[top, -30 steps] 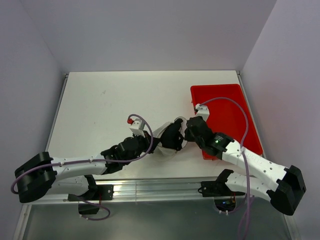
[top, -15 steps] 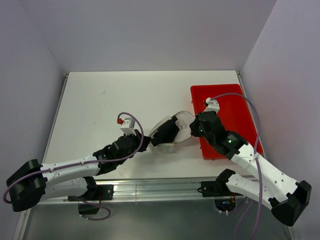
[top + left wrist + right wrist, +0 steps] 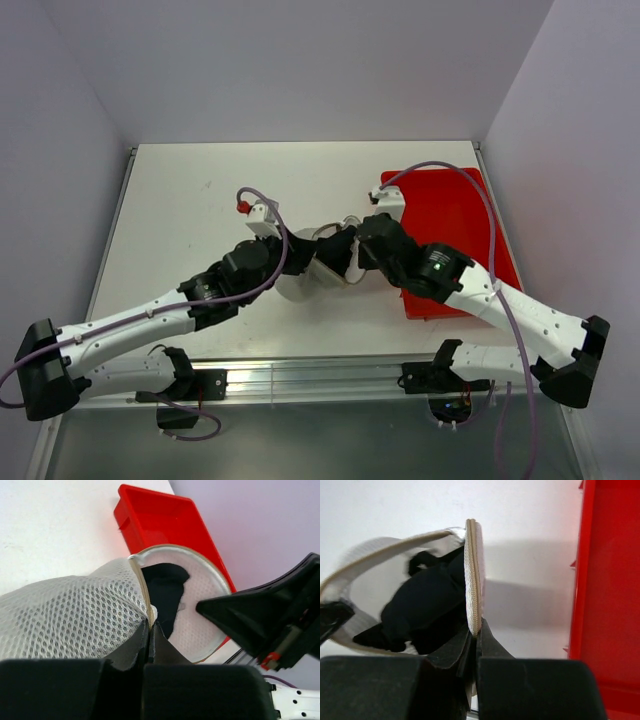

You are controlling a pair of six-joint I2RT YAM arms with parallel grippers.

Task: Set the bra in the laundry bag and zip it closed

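Note:
The white mesh laundry bag (image 3: 300, 280) is above the table's middle, held between both grippers. In the left wrist view the bag (image 3: 65, 625) is open and the black bra (image 3: 162, 587) lies inside against its round lid. My left gripper (image 3: 150, 627) is shut on the bag's zipper rim. In the right wrist view my right gripper (image 3: 476, 632) is shut on the beige zipper edge of the lid (image 3: 472, 575), which stands on edge, with the bra (image 3: 422, 607) bunched inside the bag to the left. From above, my left gripper (image 3: 305, 262) and right gripper (image 3: 352, 256) meet at the bag.
A red plastic tray (image 3: 450, 235) stands at the table's right side, just right of the bag; it also shows in the left wrist view (image 3: 165, 522) and right wrist view (image 3: 610, 590). The white table (image 3: 200, 200) stretches left and back. Purple cables loop over both arms.
Both grippers and the bag have risen higher above the table. The right gripper, already shut on the bag half a second ago, still grips the lid's edge.

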